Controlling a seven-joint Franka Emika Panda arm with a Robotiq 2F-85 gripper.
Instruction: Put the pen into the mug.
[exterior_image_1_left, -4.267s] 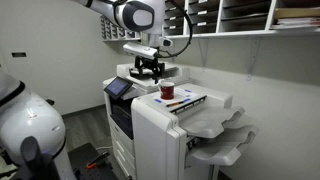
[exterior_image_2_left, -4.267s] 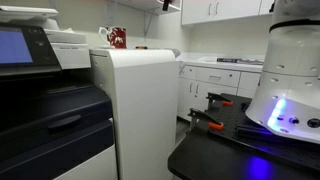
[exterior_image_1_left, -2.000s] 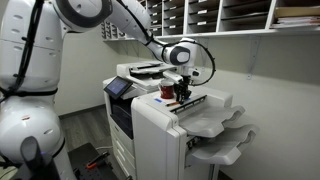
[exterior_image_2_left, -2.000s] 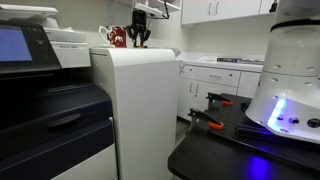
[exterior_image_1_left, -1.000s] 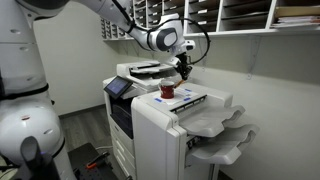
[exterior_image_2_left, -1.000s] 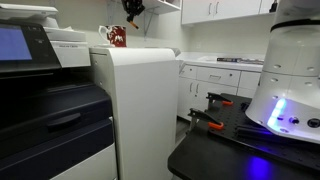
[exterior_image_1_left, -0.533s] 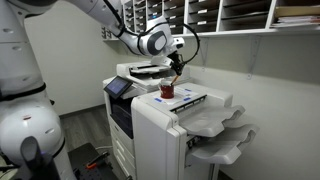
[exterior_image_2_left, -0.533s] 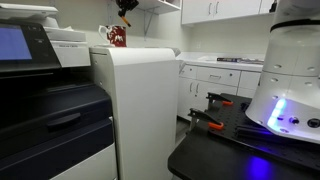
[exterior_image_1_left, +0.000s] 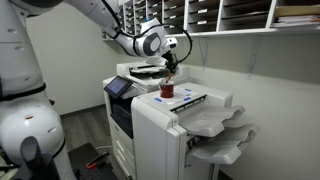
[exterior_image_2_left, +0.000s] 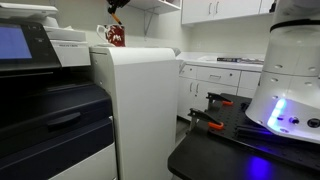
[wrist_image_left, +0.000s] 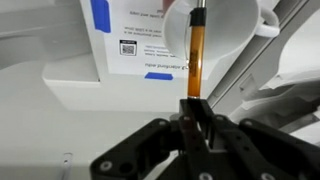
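Wrist view: hand (wrist_image_left: 196, 112) clamps pen (wrist_image_left: 196, 55); in an exterior view, mug (exterior_image_1_left: 166, 91) beneath

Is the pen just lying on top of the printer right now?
No: in the wrist view the pen is clamped between the fingers of the gripper, sticking out above the printer.

- Glossy white robot arm (exterior_image_1_left: 98, 14), built of thick rounded shells, seen in an exterior view.
- Round wrist joint (exterior_image_1_left: 150, 43) with a pale grey cap ringed in black.
- Thin black cables (exterior_image_1_left: 188, 45) curve in a loop beside that joint.
- Bulbous white lower body (exterior_image_1_left: 25, 125) with a dark joint seam.
- Matte black two-finger gripper (wrist_image_left: 197, 108), with angular linkage bars and small round pivot pins (wrist_image_left: 101, 166).
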